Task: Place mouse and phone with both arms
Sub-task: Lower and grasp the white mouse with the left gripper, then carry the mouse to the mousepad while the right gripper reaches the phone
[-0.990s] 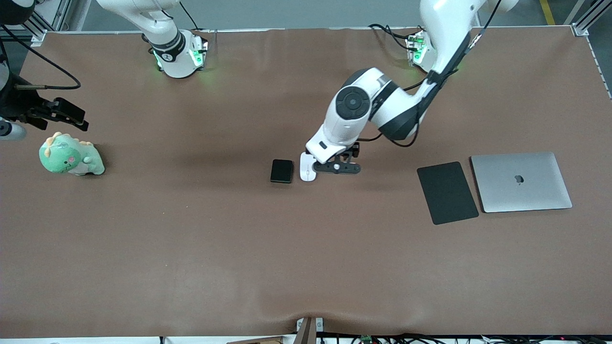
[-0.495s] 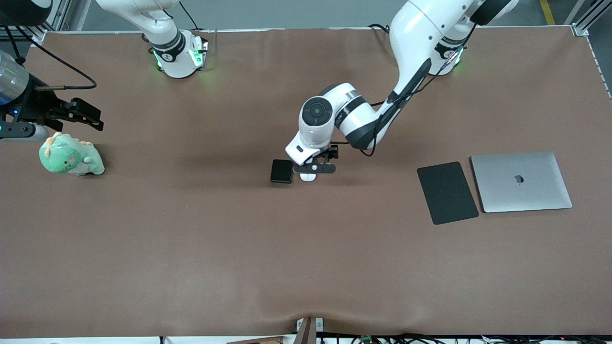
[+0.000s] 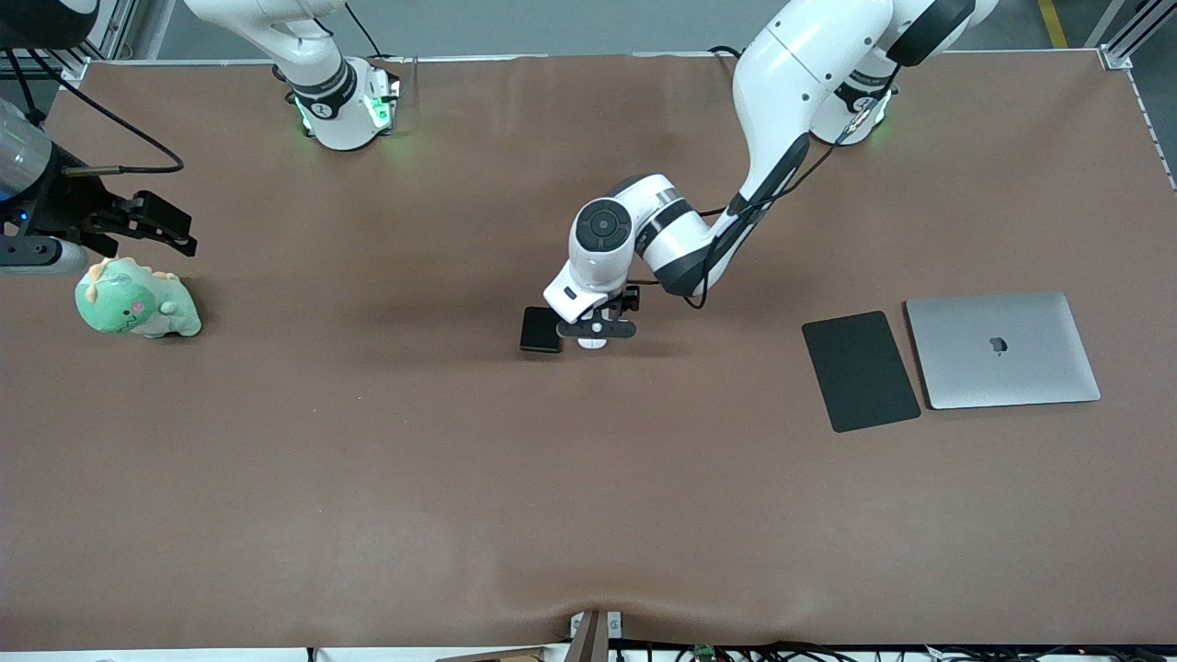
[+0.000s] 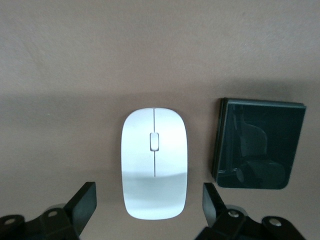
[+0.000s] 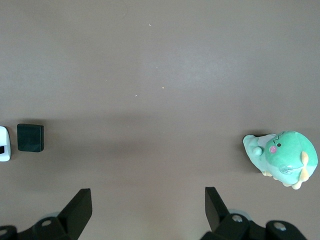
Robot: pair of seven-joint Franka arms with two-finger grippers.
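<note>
Mouse [image 4: 154, 162]: white, glossy oval on the bare table near its middle, directly under the left gripper; only its tip peeks out below the gripper in the front view.
Phone [image 3: 541, 329]: small black slab just beside the mouse, toward the right arm's end of the table, a narrow gap between them, not touching.
Left gripper [image 4: 150, 210]: low over the mouse, fingers [image 4: 82, 202] spread and straddling its sides, nothing clamped yet.
Right gripper [image 5: 147, 207]: spread wide, empty, hovering above bare table beside the green plush dinosaur [image 3: 136, 302]; waiting.
Handling, mouse: probably light and rigid; smooth curved shell likely slippery, so best pinched across the long flat flanks at mid-length, not over the domed top.
Handling, phone: stiff, thin, glossy face; low edges offer little to grab, likely wants a pinch across the short width.
Surface: brown matte table cover [image 3: 588, 496], flat, slightly wrinkled at the edge nearest the front camera.
Room: black mouse pad [image 3: 860, 370] and closed silver laptop [image 3: 1002, 350] side by side toward the left arm's end, well apart from the mouse; wide open cover between.
Risk: phone close enough that one finger may nudge it while closing.
</note>
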